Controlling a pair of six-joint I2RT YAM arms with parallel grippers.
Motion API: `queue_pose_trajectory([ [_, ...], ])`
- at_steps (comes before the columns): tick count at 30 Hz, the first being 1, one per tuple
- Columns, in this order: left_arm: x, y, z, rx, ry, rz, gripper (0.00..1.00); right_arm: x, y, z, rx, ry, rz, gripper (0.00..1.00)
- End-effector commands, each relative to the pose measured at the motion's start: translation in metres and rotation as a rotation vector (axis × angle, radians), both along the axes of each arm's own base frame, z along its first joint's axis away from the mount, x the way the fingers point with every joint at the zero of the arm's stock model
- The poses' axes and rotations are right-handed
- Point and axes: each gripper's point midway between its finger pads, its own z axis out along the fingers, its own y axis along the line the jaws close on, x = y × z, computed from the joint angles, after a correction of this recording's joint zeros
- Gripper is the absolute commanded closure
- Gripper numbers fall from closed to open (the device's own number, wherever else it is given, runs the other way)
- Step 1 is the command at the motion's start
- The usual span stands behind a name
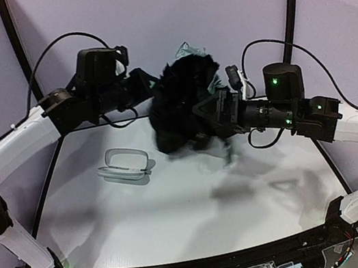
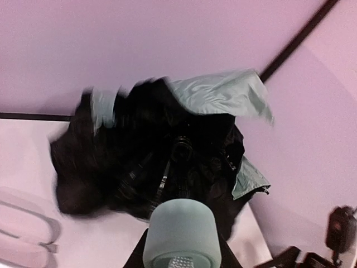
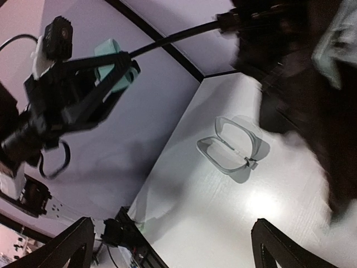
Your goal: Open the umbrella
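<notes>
The umbrella (image 1: 178,106) hangs in the air above the far part of the table, half spread, showing mostly its black inner side, with a bit of mint fabric (image 1: 188,50) at the top. In the left wrist view its canopy (image 2: 145,151) is bunched and blurred, with mint fabric (image 2: 217,95) on top. My left gripper (image 1: 145,84) is shut on the pale green handle (image 2: 179,229), also seen in the right wrist view (image 3: 114,66) with the thin black shaft (image 3: 178,35). My right gripper (image 1: 212,118) is open and empty, right beside the canopy (image 3: 304,78).
The pale storage case (image 1: 125,164) lies open on the white table (image 1: 199,207), left of centre; it also shows in the right wrist view (image 3: 234,146). Black frame poles (image 1: 289,3) rise at the back against the lilac wall.
</notes>
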Motion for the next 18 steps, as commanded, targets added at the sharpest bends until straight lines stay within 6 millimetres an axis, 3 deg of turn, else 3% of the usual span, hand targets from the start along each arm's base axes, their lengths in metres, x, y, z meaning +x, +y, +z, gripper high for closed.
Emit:
queue_pose_trajectory([
  [1,-0.012,-0.033,0.026,-0.150,-0.080,-0.076,0.99,0.012,0.003,0.032,0.183,0.017,-0.064,0.05],
  [10,-0.040,-0.052,0.031,-0.179,-0.198,-0.024,0.99,0.050,-0.028,0.012,0.298,0.136,-0.370,0.27],
  [18,-0.066,-0.051,0.039,-0.073,-0.351,-0.072,0.99,0.069,-0.013,0.001,0.286,0.197,-0.365,0.30],
])
